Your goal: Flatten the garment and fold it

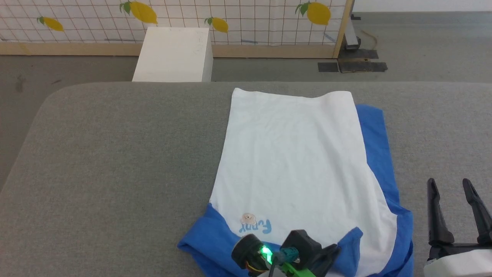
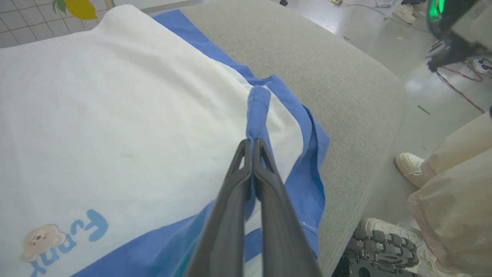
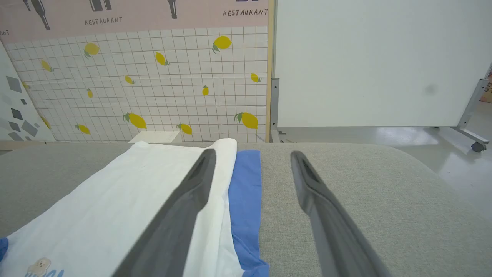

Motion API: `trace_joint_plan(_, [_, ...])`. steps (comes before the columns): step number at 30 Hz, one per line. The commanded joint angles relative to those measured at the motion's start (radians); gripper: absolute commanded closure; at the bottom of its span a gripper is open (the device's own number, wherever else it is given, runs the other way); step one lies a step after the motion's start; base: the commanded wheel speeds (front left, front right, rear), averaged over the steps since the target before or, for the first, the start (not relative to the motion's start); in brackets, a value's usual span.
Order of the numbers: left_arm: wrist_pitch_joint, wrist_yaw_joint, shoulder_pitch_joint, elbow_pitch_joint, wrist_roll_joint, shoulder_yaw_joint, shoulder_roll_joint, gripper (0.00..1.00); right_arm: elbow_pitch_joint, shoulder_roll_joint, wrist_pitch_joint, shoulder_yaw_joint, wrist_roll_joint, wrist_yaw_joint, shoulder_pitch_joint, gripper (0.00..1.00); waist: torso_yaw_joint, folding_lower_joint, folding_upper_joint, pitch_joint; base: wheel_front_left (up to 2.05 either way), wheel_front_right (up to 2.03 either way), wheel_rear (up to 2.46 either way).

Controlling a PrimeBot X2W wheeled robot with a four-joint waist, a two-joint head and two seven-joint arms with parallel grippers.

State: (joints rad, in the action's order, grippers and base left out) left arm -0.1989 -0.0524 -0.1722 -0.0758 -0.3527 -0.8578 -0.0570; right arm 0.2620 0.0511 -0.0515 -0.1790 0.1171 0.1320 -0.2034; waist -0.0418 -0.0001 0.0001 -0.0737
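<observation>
The garment (image 1: 296, 154) is laid flat on the grey padded surface (image 1: 115, 161), white body up, with blue sleeve fabric seen along its right edge. A blue fold is pinched in the clenched left gripper (image 2: 252, 141). The right gripper (image 1: 449, 181) is held spread and empty, right of the garment.

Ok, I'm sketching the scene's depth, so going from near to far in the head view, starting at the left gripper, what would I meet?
Left gripper → garment → grey table beyond the hem → white box → lemon-patterned wall.

Head overhead, wrist views low, sharing garment (image 1: 292, 154)
</observation>
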Motion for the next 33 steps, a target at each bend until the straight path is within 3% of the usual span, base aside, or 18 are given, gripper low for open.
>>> trace_joint_plan(1, [0.018, -0.005, -0.025, -0.025, -0.015, -0.017, 0.006, 1.00, -0.001, -0.001, -0.002, 0.001, 0.004, -0.001, 0.017, 0.00, 0.006, 0.0001, -0.0001, -0.011, 0.00, 0.00, 0.00])
trace_joint_plan(5, [0.034, 0.003, -0.067, -0.114, -0.061, -0.092, 0.006, 1.00, -0.006, -0.001, -0.006, 0.004, 0.008, -0.001, 0.028, 0.00, 0.008, 0.0001, -0.0001, -0.027, 0.00, 0.00, 0.00])
trace_joint_plan(13, [-0.068, 0.015, -0.137, -0.290, -0.186, -0.213, 0.007, 1.00, -0.024, -0.001, -0.011, 0.010, 0.009, -0.001, 0.053, 0.00, 0.003, 0.0001, -0.0001, -0.042, 0.00, 0.00, 0.00])
trace_joint_plan(14, [-0.078, 0.023, -0.146, -0.307, -0.201, -0.223, 0.007, 0.89, -0.026, -0.001, -0.011, 0.012, 0.009, -0.001, 0.057, 0.00, 0.003, 0.0001, -0.0001, -0.043, 0.00, 0.00, 0.00])
trace_joint_plan(17, [-0.108, 0.039, -0.171, -0.340, -0.243, -0.255, 0.007, 0.67, -0.032, -0.001, -0.011, 0.016, 0.009, -0.001, 0.063, 0.00, 0.001, 0.0001, -0.0001, -0.042, 0.00, 0.00, 0.00])
trace_joint_plan(20, [-0.095, 0.061, -0.189, -0.358, -0.275, -0.272, 0.007, 0.59, -0.037, -0.001, -0.011, 0.021, 0.010, -0.001, 0.065, 0.00, -0.002, 0.0001, -0.0001, -0.038, 0.00, 0.00, 0.00])
trace_joint_plan(21, [-0.083, 0.070, -0.195, -0.361, -0.287, -0.277, 0.007, 0.39, -0.039, -0.001, -0.010, 0.022, 0.011, -0.001, 0.065, 0.00, -0.003, 0.0001, -0.0001, -0.036, 0.00, 0.00, 0.00])
trace_joint_plan(22, [-0.074, 0.074, -0.200, -0.360, -0.299, -0.281, 0.007, 0.00, -0.040, -0.001, -0.010, 0.022, 0.011, -0.001, 0.065, 0.00, -0.004, 0.0001, -0.0001, -0.034, 0.00, 0.00, 0.00])
trace_joint_plan(33, [-0.091, 0.088, -0.251, -0.199, -0.507, -0.242, 0.005, 0.00, -0.034, -0.001, -0.003, -0.001, 0.017, -0.001, 0.038, 0.00, -0.040, 0.0001, -0.0001, -0.002, 0.00, 0.00, 0.00])
